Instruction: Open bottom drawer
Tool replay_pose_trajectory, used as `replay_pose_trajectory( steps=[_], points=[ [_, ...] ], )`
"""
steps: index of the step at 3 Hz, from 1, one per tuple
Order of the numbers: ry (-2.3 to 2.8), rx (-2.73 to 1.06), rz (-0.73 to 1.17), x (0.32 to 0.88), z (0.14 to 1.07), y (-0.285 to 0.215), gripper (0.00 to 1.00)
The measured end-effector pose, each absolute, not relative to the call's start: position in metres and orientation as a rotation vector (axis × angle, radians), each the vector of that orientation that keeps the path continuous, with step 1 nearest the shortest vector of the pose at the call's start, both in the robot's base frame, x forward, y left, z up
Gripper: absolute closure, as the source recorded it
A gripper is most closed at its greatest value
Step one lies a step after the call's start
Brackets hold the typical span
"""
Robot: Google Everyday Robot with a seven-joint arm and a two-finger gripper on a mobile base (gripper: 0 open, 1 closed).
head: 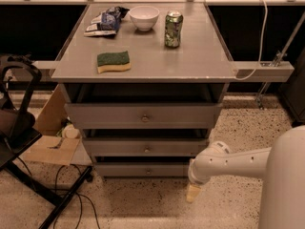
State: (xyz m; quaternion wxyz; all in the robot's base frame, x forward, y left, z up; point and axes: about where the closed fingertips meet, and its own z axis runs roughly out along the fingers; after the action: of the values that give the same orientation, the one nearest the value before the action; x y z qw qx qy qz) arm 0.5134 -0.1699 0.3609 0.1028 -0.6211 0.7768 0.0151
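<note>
Low, just right of the bottom drawer (119,170), noted gripper (193,193) pointing down, grip state unreadable; logged drawer's knob (148,171) leftward, seemingly slightly higher.

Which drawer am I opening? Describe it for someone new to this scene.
Under the grey table sit three stacked grey drawers, the hand low beside their right edge. The bottom drawer is the lowest, nearest the floor, its front the narrowest-looking.

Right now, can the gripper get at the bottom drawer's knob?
Probably yes: the gripper hangs low at the right end of the bottom drawer, and nothing stands between it and the knob.
</note>
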Motion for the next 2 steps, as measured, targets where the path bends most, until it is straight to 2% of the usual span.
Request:
replay_pose_trajectory(
  steps=[2],
  points=[
    [2.311,-1.901,-0.041,0.531,0.315,-0.161,0.0]
  ],
)
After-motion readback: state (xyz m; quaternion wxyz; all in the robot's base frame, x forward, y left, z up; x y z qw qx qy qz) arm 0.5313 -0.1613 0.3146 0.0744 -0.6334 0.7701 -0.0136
